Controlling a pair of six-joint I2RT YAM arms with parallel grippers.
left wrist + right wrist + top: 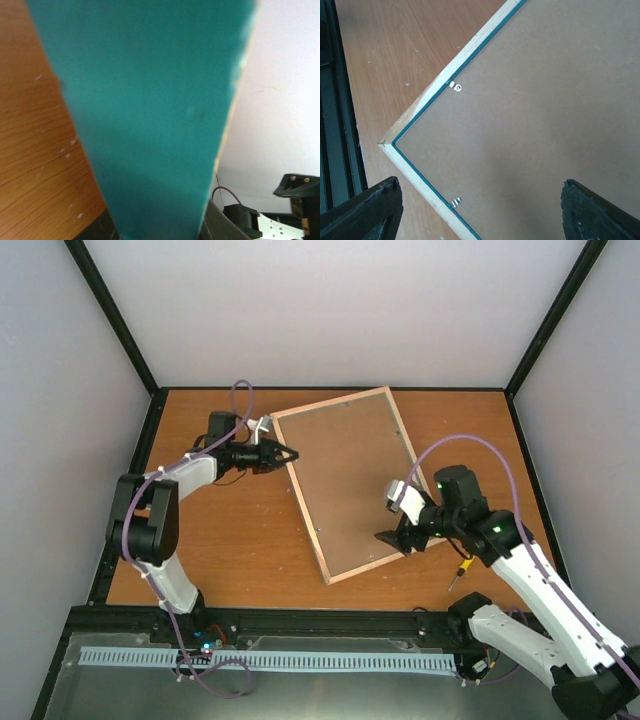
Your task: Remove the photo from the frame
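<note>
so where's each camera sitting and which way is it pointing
top external: above and behind the arms, facing down on the table and the back-up frame; both arms show.
left wrist: on the left arm, nose against the frame's teal face, facing the right arm; left pincer seems clamped on the frame edge.
right wrist: facing straight down on a frame corner and backing board; open right pincer, fingertips at the bottom corners.
shared: top and right wrist both show the frame's back and the right pincer.
</note>
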